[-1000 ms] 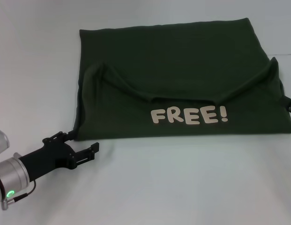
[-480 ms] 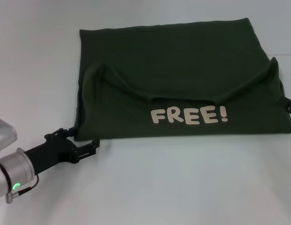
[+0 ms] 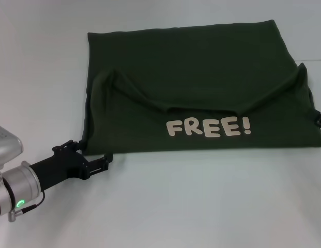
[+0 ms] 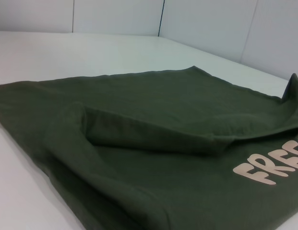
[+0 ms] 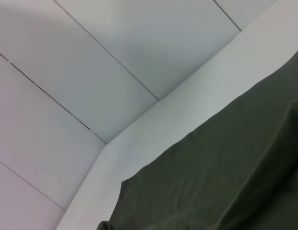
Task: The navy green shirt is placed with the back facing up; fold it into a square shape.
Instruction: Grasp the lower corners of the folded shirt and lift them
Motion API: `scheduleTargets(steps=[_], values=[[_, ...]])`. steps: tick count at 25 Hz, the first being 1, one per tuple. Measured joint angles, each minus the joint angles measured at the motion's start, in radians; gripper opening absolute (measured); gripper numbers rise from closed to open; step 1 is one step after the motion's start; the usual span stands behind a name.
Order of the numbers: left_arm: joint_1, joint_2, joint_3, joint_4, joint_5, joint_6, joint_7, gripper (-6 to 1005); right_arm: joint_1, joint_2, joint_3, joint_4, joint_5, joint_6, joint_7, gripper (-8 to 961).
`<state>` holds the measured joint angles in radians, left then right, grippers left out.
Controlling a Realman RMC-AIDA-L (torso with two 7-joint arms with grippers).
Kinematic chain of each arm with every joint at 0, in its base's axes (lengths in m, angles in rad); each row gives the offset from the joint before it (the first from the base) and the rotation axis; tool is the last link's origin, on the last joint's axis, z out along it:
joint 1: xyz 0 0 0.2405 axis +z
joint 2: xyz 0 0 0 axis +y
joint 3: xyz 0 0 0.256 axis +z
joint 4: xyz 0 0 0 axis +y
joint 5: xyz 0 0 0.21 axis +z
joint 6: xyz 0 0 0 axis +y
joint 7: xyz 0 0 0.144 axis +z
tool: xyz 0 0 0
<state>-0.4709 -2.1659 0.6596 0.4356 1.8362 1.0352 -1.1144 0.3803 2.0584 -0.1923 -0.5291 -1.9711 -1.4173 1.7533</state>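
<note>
- From my seat, the black left gripper (image 3: 94, 156) on its silver-cuffed arm has crept forward and toward the cloth over the last second; a second ago it sat clear of the hem, and now its tips reach the near left corner of the large dark olive-green short-sleeved shirt (image 3: 201, 67).
- I read that gripper's two fingers as spread apart, one tip (image 3: 72, 143) at the shirt's left edge and the other (image 3: 107, 157) just under the near hem, with nothing pinched between them.
- The shirt itself has not shifted between the pictures: it lies flat on the white matte table (image 3: 201, 206), filling the far middle and right of my head view, with the left gripper at its near left corner.
- The fabric is soft and matte, already doubled over; two sleeve folds slant inward across the body and meet at a low ridge in the middle.
- Below that ridge sit chunky cream block letters spelling "FREE!" (image 3: 208, 127), rounded and flat against the cloth.
- In the left wrist view the shirt (image 4: 139, 158) fills the foreground, its folded sleeve making a raised soft crease, with the lettering at the edge.
- At the far right, only a black scrap of the right gripper (image 3: 320, 119) shows at the shirt's right edge, in nearly the same place as a second ago; I cannot tell how its fingers stand.
- The right wrist view shows the shirt's rumpled surface (image 5: 225, 182) against pale panelled walls (image 5: 91, 72).
</note>
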Motion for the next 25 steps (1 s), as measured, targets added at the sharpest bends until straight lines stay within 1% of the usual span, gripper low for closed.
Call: scheduleTargets(steps=[11,16,22,25], values=[[-0.001,0.000,0.004,0.014,-0.009,0.000,-0.004,827,-0.006,0.001,0.002,0.000,0.003,-0.001,-0.005,735],[0.002,-0.001,0.002,0.020,-0.010,0.004,-0.005,663,-0.008,0.001,0.001,0.000,0.005,-0.006,-0.007,734],[-0.001,-0.002,0.007,0.020,-0.009,-0.001,-0.005,422,-0.009,0.001,0.001,0.000,0.004,-0.008,-0.008,735],[-0.005,-0.002,0.008,0.020,-0.009,-0.004,-0.005,281,-0.009,-0.001,0.000,0.000,0.003,-0.009,-0.008,735]])
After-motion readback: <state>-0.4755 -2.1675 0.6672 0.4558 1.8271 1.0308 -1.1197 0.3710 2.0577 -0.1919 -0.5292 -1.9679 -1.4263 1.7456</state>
